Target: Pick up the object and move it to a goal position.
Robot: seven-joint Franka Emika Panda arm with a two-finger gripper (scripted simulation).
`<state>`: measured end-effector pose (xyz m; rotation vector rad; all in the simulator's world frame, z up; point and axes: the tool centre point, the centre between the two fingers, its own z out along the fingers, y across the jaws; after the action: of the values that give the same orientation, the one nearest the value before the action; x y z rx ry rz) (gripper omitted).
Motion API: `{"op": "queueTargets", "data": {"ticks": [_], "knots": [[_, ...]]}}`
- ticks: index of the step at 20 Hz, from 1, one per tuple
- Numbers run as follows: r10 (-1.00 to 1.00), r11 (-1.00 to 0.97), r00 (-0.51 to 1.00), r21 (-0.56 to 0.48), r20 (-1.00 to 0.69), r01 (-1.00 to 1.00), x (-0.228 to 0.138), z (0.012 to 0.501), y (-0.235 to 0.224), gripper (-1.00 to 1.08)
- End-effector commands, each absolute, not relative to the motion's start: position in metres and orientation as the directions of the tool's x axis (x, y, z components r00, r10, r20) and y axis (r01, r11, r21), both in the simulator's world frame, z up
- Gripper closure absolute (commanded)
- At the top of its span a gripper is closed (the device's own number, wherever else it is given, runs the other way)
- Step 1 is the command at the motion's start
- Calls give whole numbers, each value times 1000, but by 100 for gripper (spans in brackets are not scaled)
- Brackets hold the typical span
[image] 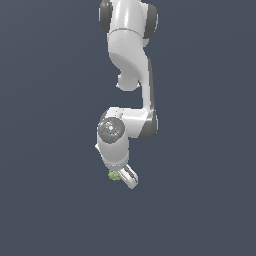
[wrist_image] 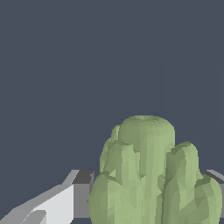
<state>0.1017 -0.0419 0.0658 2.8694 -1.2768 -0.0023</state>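
White robot gripper [image: 121,179] w/ jaws closed on bumpy light-green lump [wrist_image: 153,179]; open dark-grey surround on all sides. Lump mostly hidden in ext. view, cut off at frame edge in wrist view.

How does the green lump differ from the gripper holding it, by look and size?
The green lump is light green and bumpy; the gripper is white and grey with flat, smooth faces. In the exterior view the lump is far smaller than the gripper, peeking out beside one finger. In the wrist view the lump fills the foreground, with a finger flanking it. Both sit against the same plain dark background.
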Motion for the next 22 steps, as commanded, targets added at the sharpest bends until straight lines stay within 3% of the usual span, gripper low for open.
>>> {"op": "queueTargets", "data": {"ticks": [1, 22], "knots": [[-742, -670, 670, 0, 0, -742, 105, 83, -24, 108], [-742, -670, 670, 1, 1, -742, 135, 236, 130, 108]]}}
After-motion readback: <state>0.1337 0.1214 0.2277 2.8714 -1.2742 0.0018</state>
